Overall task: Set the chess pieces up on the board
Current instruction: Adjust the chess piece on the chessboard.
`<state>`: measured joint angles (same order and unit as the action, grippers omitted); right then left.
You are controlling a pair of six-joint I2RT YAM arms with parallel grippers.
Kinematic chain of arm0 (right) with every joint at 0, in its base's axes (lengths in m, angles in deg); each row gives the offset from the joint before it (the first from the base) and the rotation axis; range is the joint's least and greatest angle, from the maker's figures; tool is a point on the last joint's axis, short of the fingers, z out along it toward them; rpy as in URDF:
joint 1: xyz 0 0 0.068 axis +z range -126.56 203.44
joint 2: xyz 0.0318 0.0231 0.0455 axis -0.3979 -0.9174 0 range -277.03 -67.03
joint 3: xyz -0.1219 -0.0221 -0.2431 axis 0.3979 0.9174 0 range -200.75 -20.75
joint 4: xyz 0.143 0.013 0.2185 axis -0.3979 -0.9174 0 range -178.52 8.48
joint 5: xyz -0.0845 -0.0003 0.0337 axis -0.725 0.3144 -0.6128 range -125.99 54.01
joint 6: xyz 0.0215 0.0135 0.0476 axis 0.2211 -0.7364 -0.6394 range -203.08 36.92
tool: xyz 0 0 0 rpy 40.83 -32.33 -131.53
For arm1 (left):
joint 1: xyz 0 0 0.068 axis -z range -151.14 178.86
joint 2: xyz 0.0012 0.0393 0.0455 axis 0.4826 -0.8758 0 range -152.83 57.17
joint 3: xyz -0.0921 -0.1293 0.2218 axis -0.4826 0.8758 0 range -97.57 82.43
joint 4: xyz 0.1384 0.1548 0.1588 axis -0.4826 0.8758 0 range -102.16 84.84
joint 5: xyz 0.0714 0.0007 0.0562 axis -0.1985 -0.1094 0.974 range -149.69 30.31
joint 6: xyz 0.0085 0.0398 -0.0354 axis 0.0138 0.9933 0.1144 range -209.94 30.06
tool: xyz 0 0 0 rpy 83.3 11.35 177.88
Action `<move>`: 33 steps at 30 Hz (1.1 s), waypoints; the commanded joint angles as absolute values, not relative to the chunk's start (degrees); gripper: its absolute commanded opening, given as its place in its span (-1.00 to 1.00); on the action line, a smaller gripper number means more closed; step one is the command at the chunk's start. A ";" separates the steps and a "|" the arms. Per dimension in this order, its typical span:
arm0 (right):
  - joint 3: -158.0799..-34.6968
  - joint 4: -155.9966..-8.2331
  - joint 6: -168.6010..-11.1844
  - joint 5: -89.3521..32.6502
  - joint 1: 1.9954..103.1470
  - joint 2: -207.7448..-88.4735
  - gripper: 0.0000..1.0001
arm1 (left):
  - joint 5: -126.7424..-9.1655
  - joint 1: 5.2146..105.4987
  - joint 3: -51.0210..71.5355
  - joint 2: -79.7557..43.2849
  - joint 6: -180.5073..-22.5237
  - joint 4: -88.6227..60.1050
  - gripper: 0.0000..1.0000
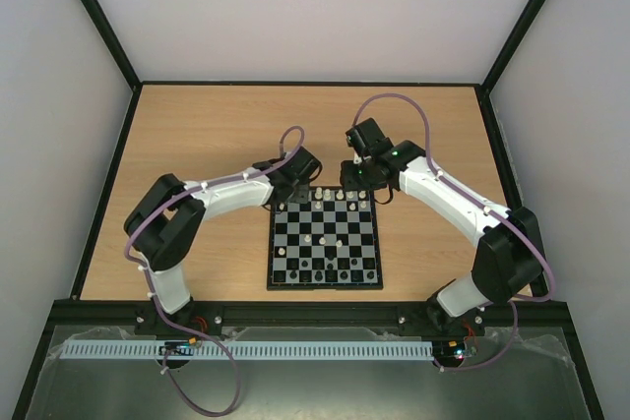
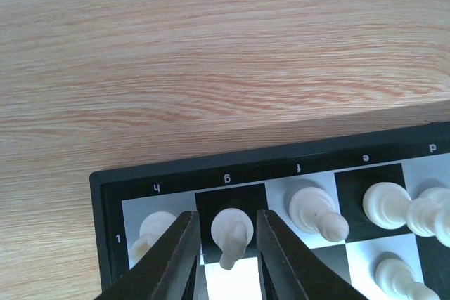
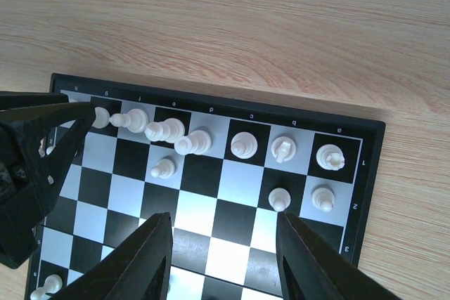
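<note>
Flanking one cream piece (image 2: 230, 233) on the board's (image 3: 211, 101) g1 square, the left gripper's (image 2: 226, 217) two fingers (image 2: 179, 258) sit close, contact unclear; the right gripper's (image 3: 223, 217) two fingers (image 3: 144, 258) gape empty over empty squares

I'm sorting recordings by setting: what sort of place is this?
Probably a lab robot cell, not a home: a wooden table boxed in by plain white walls and a black frame, with a left arm and right arm bolted at its near edge.
</note>
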<state>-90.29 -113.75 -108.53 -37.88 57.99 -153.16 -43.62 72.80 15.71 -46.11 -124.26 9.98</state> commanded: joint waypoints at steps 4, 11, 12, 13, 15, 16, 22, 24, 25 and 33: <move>-89.62 -115.48 -107.68 -37.79 58.59 -152.08 -0.18 | -44.30 72.35 14.38 -49.17 -125.11 9.62 -0.56; -89.42 -115.32 -107.61 -37.56 58.78 -152.02 -0.19 | -44.65 72.19 14.23 -49.35 -125.81 9.76 -0.66; -89.39 -115.35 -107.60 -37.34 58.84 -152.02 -0.19 | -44.78 72.14 14.16 -49.40 -125.91 9.73 -0.67; -89.34 -115.28 -107.60 -37.24 58.91 -151.96 -0.19 | -44.88 72.18 14.07 -49.46 -126.01 9.85 -0.68; -89.31 -115.25 -107.59 -37.44 58.95 -151.96 -0.19 | -44.93 72.19 13.77 -49.64 -126.23 9.98 -0.68; -89.26 -115.22 -107.60 -37.26 58.95 -151.93 -0.19 | -44.93 72.19 13.60 -49.71 -126.30 10.11 -0.68; -89.11 -115.24 -107.60 -37.47 59.12 -152.18 -0.19 | -44.58 72.10 12.58 -50.52 -127.14 11.22 -0.58; -88.97 -115.10 -107.64 -37.28 59.28 -152.21 -0.19 | -44.73 72.10 12.45 -50.54 -127.41 11.37 -0.57; -88.94 -115.14 -107.61 -37.43 59.30 -152.27 -0.19 | -44.96 72.10 12.34 -50.52 -127.35 11.38 -0.56; -89.14 -115.24 -107.68 -37.74 59.48 -151.96 -0.18 | -44.45 72.13 12.78 -47.68 -127.71 12.66 -0.40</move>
